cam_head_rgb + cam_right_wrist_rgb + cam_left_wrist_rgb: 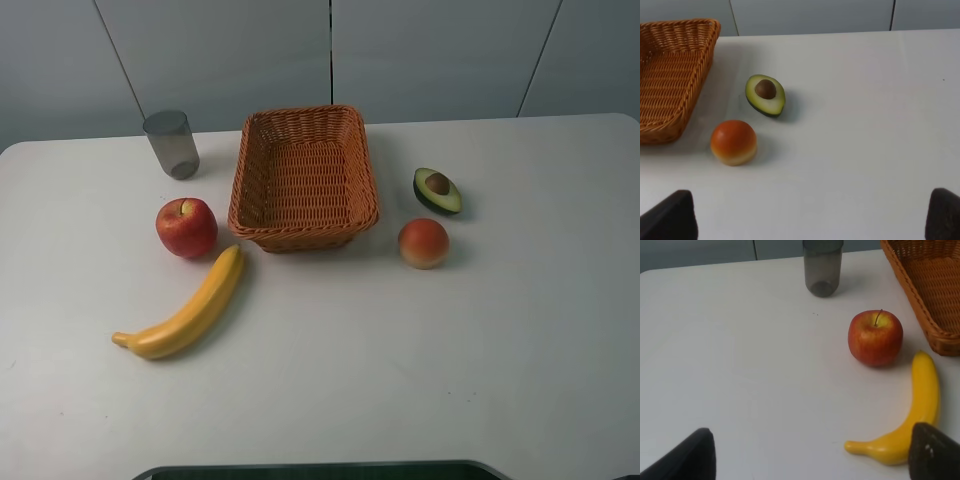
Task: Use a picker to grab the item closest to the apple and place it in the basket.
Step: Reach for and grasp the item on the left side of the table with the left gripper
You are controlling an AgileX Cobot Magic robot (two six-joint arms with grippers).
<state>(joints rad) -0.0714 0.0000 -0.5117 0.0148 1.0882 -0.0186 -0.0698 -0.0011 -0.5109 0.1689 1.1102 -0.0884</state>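
Observation:
A red apple sits on the white table, left of the wicker basket. A yellow banana lies just in front of the apple, its tip almost touching it. My left gripper is open and hangs back from both fruits, with both fingertips well above the banana. My right gripper is open too, with nothing between its fingers. Neither gripper shows in the exterior high view.
A grey cup stands behind the apple. Right of the basket lie a halved avocado and an orange-red round fruit. A dark edge borders the table's front.

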